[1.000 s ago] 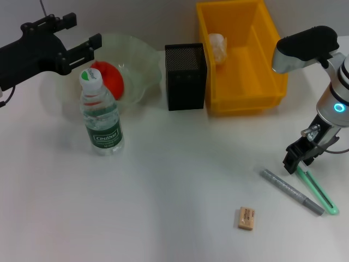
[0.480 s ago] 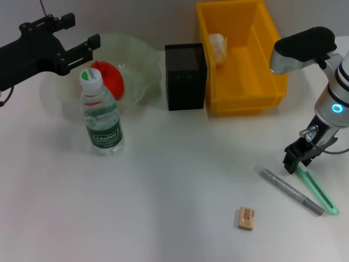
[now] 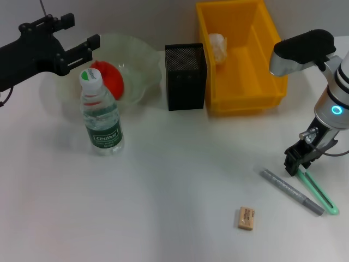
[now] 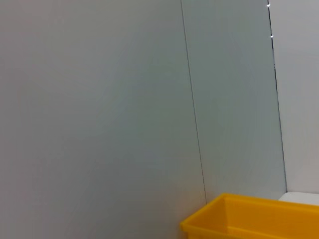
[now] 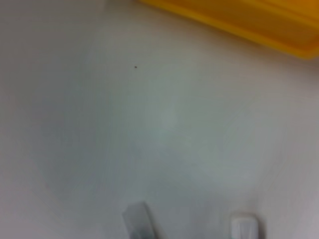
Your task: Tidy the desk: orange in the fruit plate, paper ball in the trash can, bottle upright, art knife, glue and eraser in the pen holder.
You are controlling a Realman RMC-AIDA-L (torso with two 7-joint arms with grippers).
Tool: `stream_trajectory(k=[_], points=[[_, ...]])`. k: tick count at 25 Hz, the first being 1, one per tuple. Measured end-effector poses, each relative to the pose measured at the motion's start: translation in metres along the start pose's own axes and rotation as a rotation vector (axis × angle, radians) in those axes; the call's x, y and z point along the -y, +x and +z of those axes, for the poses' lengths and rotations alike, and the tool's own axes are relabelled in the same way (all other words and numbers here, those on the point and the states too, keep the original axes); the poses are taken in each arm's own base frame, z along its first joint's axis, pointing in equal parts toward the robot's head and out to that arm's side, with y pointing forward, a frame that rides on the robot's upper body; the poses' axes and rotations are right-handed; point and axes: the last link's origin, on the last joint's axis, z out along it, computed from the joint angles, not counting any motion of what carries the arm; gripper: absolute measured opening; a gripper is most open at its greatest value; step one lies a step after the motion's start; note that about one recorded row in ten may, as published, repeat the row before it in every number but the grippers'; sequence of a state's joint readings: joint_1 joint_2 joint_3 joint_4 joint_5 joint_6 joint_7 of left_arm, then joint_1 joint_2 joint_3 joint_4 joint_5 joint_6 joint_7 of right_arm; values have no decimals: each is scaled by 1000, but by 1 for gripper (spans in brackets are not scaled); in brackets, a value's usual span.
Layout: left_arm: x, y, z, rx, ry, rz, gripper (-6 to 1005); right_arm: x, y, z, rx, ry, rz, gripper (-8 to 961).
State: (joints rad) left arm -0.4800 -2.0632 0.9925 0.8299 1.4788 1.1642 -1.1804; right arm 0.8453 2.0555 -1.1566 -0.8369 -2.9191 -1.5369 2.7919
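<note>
Hovering low at the right side of the white desk (image 3: 163, 207), the right gripper (image 3: 299, 160) sits over the far end of a green art knife (image 3: 316, 189); whether its fingers are parted or closed on it cannot be told. Just beside the knife lies a grey glue pen (image 3: 292, 191), the two forming a narrow V. The right wrist view shows only the ends of the grey pen (image 5: 141, 222) and of the pale green knife (image 5: 244, 226) on the desk, with the yellow trash can (image 5: 239, 20) farther off. The tan eraser (image 3: 246, 218) lies flat, apart from both, nearer the front edge.

At the back stands the yellow trash can (image 3: 242, 95), holding the white paper ball (image 3: 217, 46) against its far-left inner side. The black mesh pen holder (image 3: 185, 76) stands just beside the can's left wall. The pale-green fruit plate (image 3: 143, 60) holds the orange (image 3: 109, 79). The water bottle (image 3: 101, 114) stands upright in front of the plate, its cap overlapping the orange in the head view.

The left gripper (image 3: 87, 48) is held raised above the plate's left side, its fingers parted and empty. The left wrist view shows a grey wall (image 4: 99, 109) and one corner of the trash can (image 4: 249, 219).
</note>
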Motion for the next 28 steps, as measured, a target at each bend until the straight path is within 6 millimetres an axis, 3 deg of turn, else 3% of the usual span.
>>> stream_trajectory(k=[28], points=[[0, 1, 1, -2, -1, 15, 685, -2, -2, -2, -1, 0, -4, 198]])
